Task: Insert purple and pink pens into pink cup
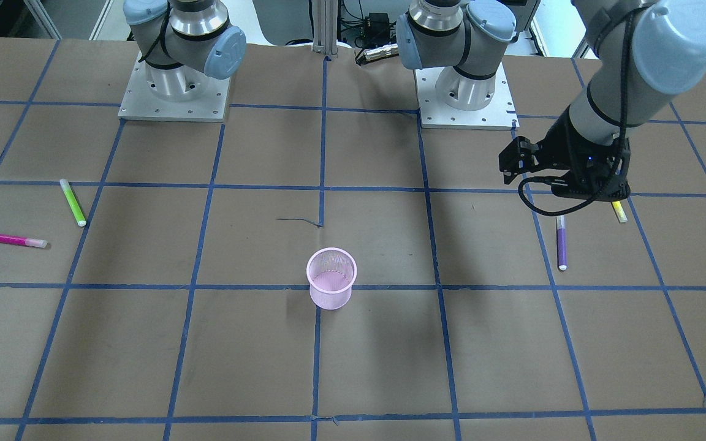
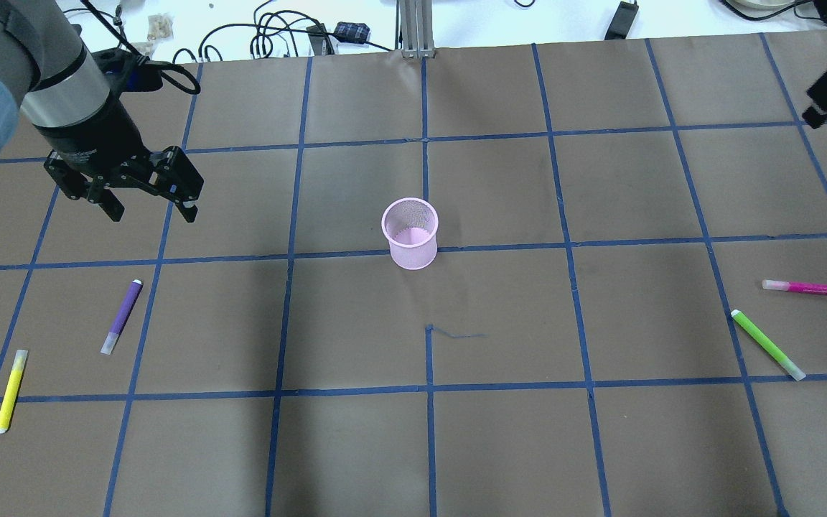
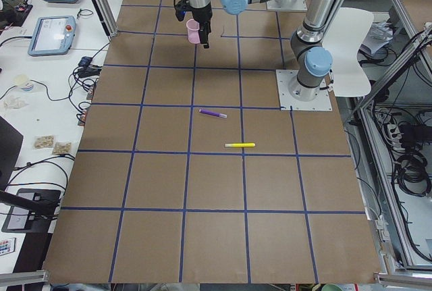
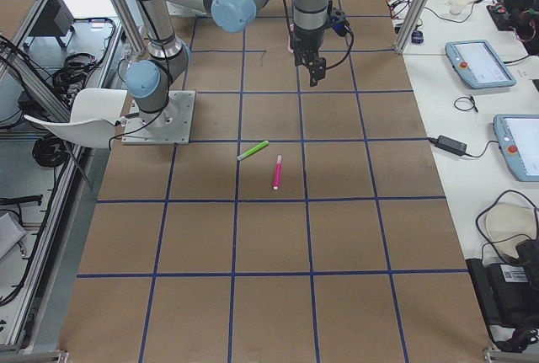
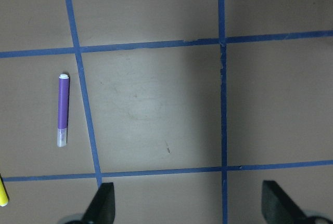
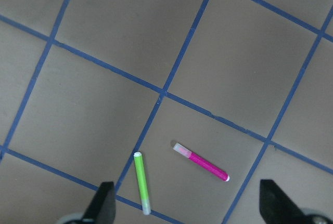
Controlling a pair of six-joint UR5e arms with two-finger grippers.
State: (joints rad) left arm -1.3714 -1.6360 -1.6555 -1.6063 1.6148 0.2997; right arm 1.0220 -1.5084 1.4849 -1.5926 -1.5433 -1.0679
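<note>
My left gripper (image 2: 153, 212) hangs spread wide (holding nothing) above the table (image 2: 500, 445); the purple pen (image 2: 123, 316) lies off to one side, apart.

Bright even overhead light; soft shadows; frames sharp.

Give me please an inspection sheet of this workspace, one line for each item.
Surface: table, brown paper with a blue tape grid.
Job's things: pink cup upright, empty, near the middle; purple pen lying flat on the robot's left side; pink pen lying flat on its right side.
Clutter: yellow pen near the purple one; green pen beside the pink one, not touching.
End effectors: left end effector open, empty, above the table; right end effector open, empty, above the pink and green pens.
Cables: black cable looped at the left wrist; loose cables beyond the far edge.
Surroundings: tablets on a side desk.
</note>
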